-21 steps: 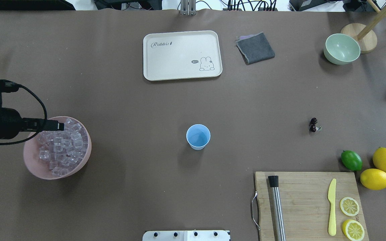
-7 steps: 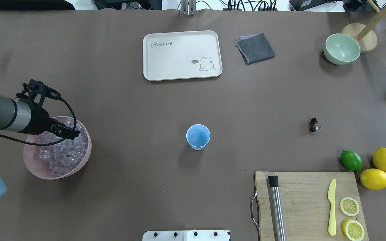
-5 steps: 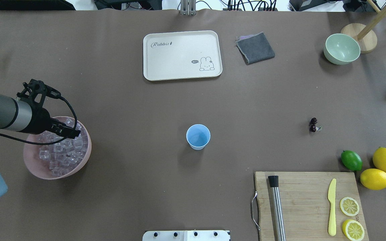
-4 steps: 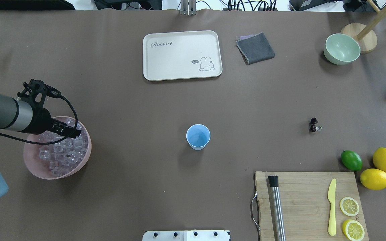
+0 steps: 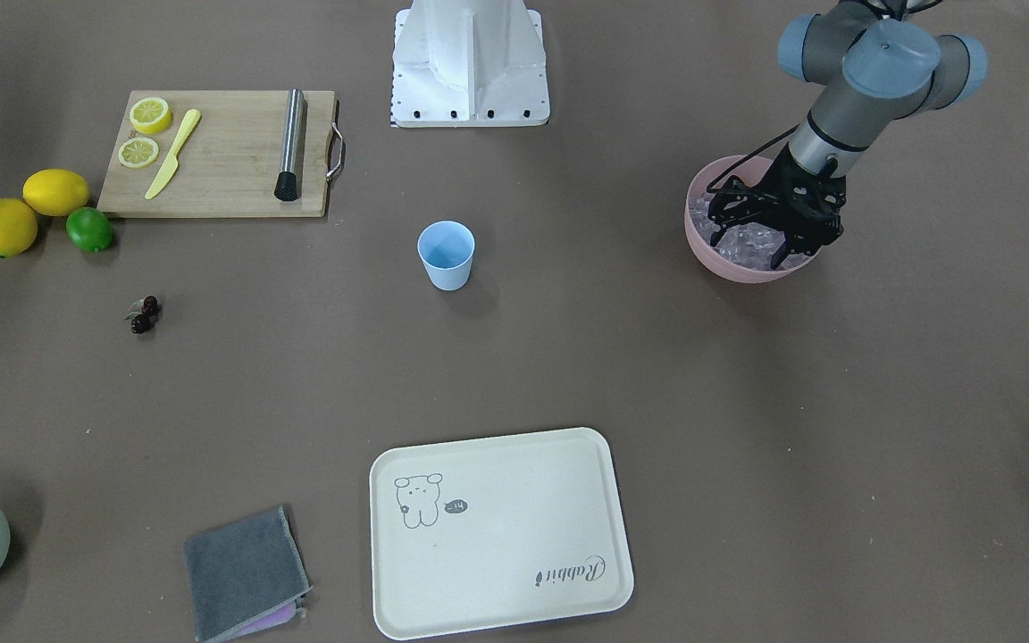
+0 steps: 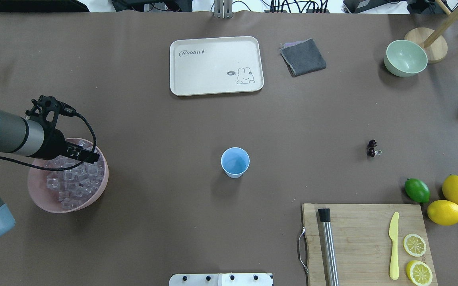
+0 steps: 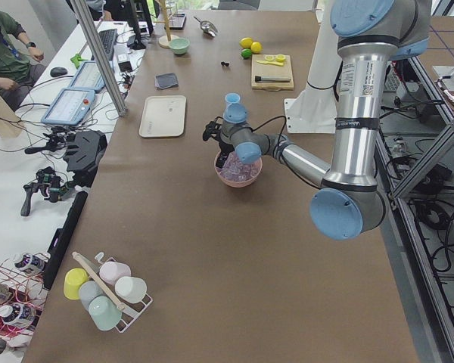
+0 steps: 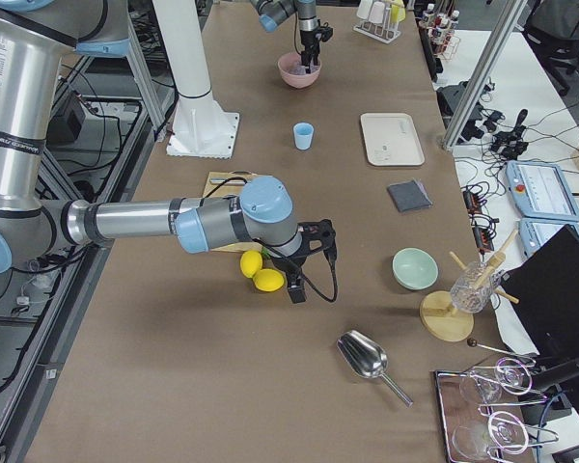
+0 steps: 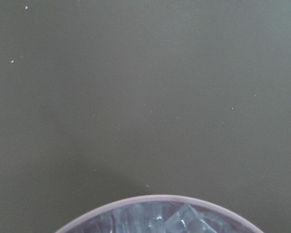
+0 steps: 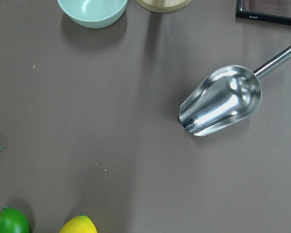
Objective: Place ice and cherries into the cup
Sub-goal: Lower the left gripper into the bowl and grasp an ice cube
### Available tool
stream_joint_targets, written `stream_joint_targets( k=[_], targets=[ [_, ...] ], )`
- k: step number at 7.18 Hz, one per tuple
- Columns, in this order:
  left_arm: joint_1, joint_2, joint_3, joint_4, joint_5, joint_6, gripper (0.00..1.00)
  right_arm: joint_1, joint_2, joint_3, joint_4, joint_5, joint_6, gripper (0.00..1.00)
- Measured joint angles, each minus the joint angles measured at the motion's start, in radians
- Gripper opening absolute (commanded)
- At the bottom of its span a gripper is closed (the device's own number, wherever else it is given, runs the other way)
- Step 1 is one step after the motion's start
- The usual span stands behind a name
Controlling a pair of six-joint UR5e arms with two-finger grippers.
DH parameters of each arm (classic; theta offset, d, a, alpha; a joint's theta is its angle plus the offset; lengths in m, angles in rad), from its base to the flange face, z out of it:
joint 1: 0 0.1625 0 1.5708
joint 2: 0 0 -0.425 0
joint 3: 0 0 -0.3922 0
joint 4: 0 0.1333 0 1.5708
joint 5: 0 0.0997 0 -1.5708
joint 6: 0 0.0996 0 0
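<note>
Cup [image 6: 235, 162] first: it is small and blue, and it stands upright in the middle of the brown bench [image 6: 153, 119]. Off to the robot's left of the cup sits a pink bowl [image 6: 39, 198] heaped with ice [image 6: 74, 183]. The left pincer [image 5: 749, 252] points down into that bowl with its two fingers spread wide. I see no cube squeezed between them. About as far from the cup on the other side, the cherries [image 6: 371, 148] lie on the bare bench, a tiny dark bunch. A wooden board [image 6: 360, 238] lies near the cup too, at the robot's edge. Away from the robot, across from the cup, lies a cream tray [image 6: 213, 67] with a grey cloth [image 6: 303, 57] beside it. Farther from the cup than the cherries are a lime [image 6: 416, 190] and two lemons [image 6: 444, 212]. The right pincer [image 8: 295, 292] hangs over the bench just past them, and I cannot tell if it is open or closed. Farthest from the cup are a green bowl [image 6: 405, 58] and a shiny scoop [image 10: 223, 102].
</note>
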Motion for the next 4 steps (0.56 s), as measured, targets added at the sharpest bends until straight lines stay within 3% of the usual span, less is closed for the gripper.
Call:
stream_joint_targets(
  k=[1, 4],
  targets=[
    [0.0, -0.002, 0.001, 0.0, -0.001, 0.0, 0.82, 0.0, 0.0, -0.001, 0.0, 0.0, 0.0, 1.0],
    [-0.001, -0.01, 0.002, 0.0, -0.007, 0.0, 0.83, 0.0, 0.0, -0.002, 0.0, 0.0, 0.0, 1.0]
  ],
)
